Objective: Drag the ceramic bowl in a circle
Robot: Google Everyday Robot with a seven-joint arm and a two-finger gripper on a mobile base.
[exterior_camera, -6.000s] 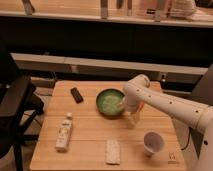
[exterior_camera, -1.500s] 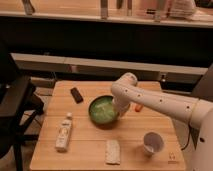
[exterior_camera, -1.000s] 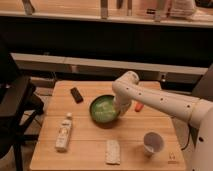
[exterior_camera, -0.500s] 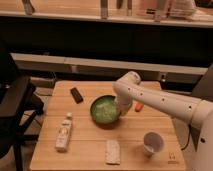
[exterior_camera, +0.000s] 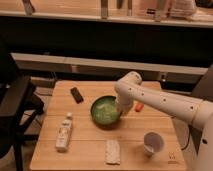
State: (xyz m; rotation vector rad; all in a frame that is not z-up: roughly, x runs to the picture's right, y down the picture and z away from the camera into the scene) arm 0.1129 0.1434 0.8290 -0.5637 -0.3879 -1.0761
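Note:
The ceramic bowl (exterior_camera: 104,111) is round, shallow and green with a dark rim and a paler inside. It sits on the wooden table (exterior_camera: 90,142) near its middle. My white arm reaches in from the right and bends down over the bowl. My gripper (exterior_camera: 120,113) is at the bowl's right rim, down against it. The arm's wrist hides the rim there.
A small black object (exterior_camera: 76,94) lies at the back left, with a pale bottle (exterior_camera: 64,132) on its side at the front left. A white packet (exterior_camera: 113,151) lies in front, a white cup (exterior_camera: 153,142) at the front right. A small orange thing (exterior_camera: 138,106) lies behind the arm. A dark chair (exterior_camera: 15,107) stands on the left.
Since six seconds ago the bowl and gripper have moved forward and to the left. Over the last second and a half they have crept slightly to the right.

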